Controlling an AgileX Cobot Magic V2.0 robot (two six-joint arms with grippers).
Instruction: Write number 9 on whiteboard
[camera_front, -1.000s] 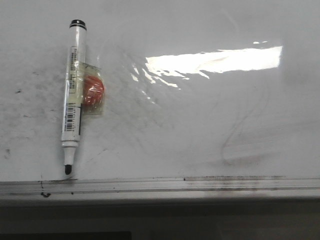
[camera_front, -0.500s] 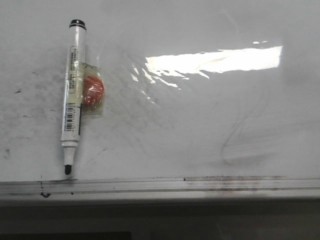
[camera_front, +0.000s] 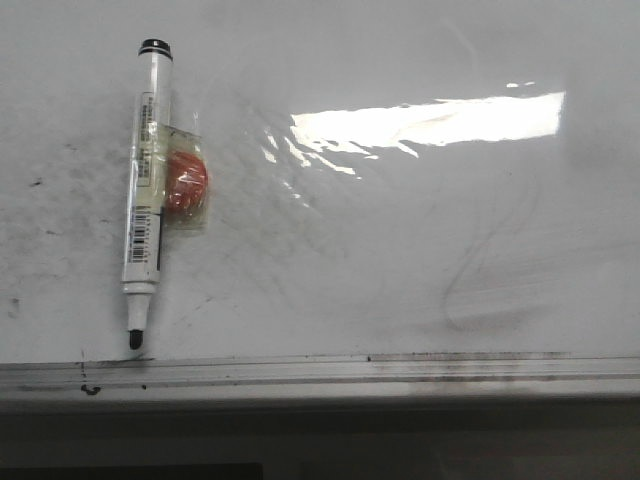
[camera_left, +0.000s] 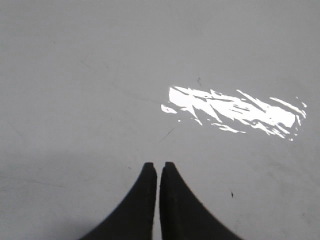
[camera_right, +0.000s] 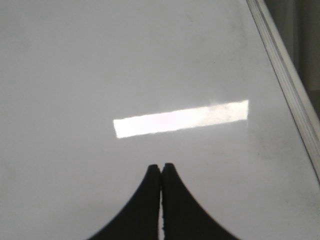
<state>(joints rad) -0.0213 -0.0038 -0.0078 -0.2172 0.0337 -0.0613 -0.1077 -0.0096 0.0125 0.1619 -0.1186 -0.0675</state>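
Front view: whiteboard (camera_front: 400, 250) fills the frame, glossy, grey smudges, bright light reflection on the right half. Dirty metal rail (camera_front: 320, 370) runs along the near edge. A marker (camera_front: 147, 190) lies flat on the board at the left, uncapped, black tip pointing toward the rail and close to it. A small orange round object (camera_front: 186, 183) in clear wrap touches the marker's barrel on its right side. No black written 9 visible; only a faint grey erased curl (camera_front: 480, 280) at the right. No arm appears in this view.

Left wrist view: left gripper (camera_left: 156, 165) clenched, fingertips nearly touching, nothing between them, over bare board; marker not seen here.

Right wrist view: right gripper (camera_right: 161, 166) clenched, empty, over bare board; the board's framed edge crosses one corner.
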